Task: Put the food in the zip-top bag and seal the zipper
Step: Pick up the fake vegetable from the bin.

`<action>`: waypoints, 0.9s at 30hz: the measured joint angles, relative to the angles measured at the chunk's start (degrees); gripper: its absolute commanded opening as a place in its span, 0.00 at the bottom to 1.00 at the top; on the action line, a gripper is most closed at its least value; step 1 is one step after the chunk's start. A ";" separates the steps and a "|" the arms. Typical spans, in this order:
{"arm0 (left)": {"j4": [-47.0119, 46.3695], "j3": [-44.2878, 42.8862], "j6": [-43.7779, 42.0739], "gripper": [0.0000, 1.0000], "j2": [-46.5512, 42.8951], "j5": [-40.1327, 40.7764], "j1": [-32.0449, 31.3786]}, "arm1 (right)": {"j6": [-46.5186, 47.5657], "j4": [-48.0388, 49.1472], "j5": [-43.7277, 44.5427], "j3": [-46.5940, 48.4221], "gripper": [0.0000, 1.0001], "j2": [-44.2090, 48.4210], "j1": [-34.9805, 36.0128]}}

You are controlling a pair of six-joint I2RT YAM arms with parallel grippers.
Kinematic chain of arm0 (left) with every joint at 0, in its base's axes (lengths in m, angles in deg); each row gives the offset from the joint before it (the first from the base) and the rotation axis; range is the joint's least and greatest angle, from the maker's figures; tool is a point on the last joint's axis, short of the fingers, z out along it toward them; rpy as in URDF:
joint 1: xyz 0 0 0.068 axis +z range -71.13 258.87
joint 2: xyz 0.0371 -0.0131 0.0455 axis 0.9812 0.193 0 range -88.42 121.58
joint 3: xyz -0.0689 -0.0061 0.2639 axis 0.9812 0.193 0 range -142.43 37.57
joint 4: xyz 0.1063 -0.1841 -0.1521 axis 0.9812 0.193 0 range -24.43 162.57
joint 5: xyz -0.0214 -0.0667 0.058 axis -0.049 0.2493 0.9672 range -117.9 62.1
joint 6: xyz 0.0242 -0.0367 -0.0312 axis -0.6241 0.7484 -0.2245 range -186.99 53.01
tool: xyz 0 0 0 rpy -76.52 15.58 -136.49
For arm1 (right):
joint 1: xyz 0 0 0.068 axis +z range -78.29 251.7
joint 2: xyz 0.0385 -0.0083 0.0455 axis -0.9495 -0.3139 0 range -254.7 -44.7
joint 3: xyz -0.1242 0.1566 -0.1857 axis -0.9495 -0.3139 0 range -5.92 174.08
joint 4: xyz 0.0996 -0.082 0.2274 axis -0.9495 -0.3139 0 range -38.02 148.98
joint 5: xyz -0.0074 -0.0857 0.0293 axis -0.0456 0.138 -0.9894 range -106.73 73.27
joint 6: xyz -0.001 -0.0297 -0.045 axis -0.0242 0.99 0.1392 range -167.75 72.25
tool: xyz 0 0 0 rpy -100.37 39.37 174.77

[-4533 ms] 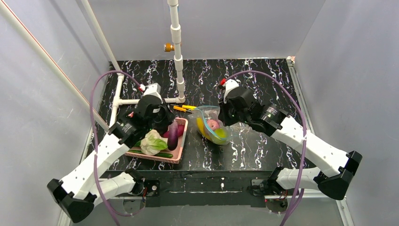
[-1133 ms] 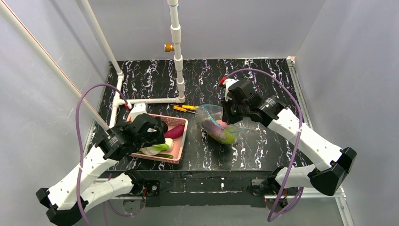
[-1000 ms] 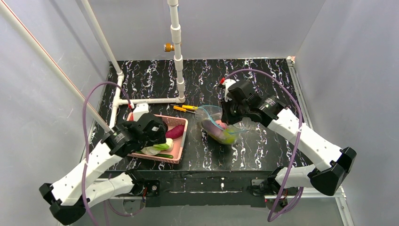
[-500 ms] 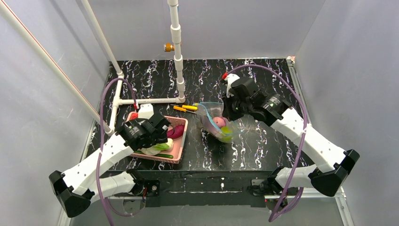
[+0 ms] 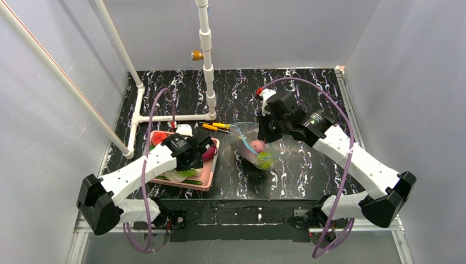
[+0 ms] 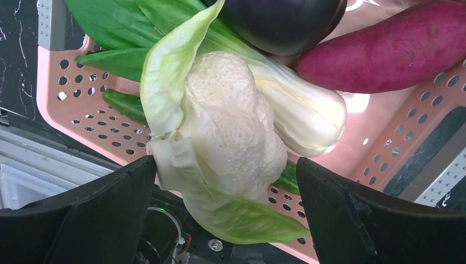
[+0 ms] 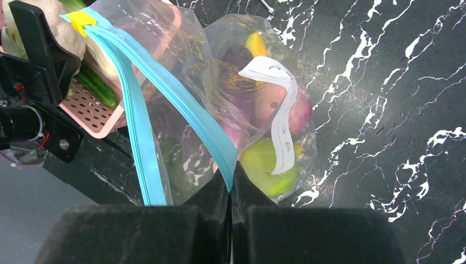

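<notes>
Left claw [image 6: 228, 217]: spread wide over the white-and-green leafy head [image 6: 231, 129] in the pink basket [image 6: 66, 93]
Right claw [image 7: 231, 180]: clamped on the zipper [image 7: 189, 115]
Zip-top bag [image 7: 165, 49]: on the worktop [image 7: 384, 82], green pear [image 7: 264, 165] inside

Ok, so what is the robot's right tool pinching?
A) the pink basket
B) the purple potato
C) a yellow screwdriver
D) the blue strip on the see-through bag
D: in the right wrist view, the right tool is shut on the teal-blue zipper of the clear zip-top bag, which already has food inside.
</notes>
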 measured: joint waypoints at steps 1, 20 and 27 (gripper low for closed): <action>0.20 0.00 0.31 0.96 0.37 0.22 0.04 | -0.04 0.04 0.00 0.00 0.01 0.00 0.00; -0.46 3.06 2.29 0.71 -1.14 1.81 1.14 | -0.26 2.38 -0.17 -2.16 0.01 0.94 0.00; -0.61 3.32 1.11 0.36 -2.84 1.86 1.20 | -0.26 2.58 -0.15 -2.71 0.01 1.92 0.00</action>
